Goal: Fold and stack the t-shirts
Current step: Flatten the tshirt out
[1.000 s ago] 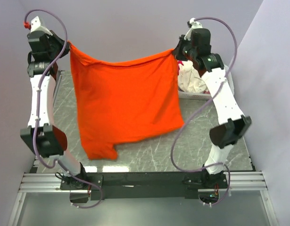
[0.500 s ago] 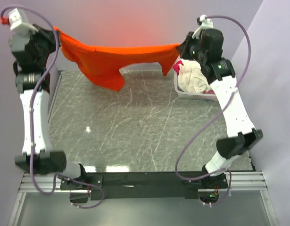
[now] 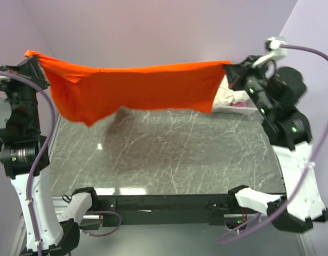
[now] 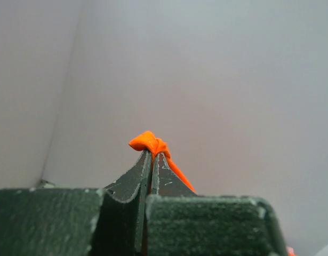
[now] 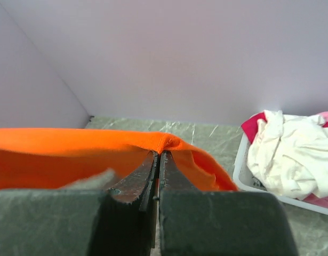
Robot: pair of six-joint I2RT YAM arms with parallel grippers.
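The bright orange t-shirt (image 3: 137, 88) hangs stretched in the air between both grippers, high above the table. My left gripper (image 3: 31, 55) is shut on its left corner; in the left wrist view a small orange knot of cloth (image 4: 148, 142) sticks out of the closed jaws of that gripper (image 4: 152, 154). My right gripper (image 3: 229, 64) is shut on the right corner; in the right wrist view the orange cloth (image 5: 73, 146) drapes over this gripper's tips (image 5: 159, 154). A cream-white t-shirt (image 5: 292, 154) and a pink one (image 5: 253, 124) lie in the basket.
A white slatted plastic basket (image 3: 230, 108) stands at the table's back right, also in the right wrist view (image 5: 244, 173). The grey marble table (image 3: 169, 154) lies below the shirt, with purple walls close on the left, back and right.
Both arms have risen and swung outward, lifting the orange t-shirt higher. It has gone from hanging flat, to swung back, to spread wide and high.
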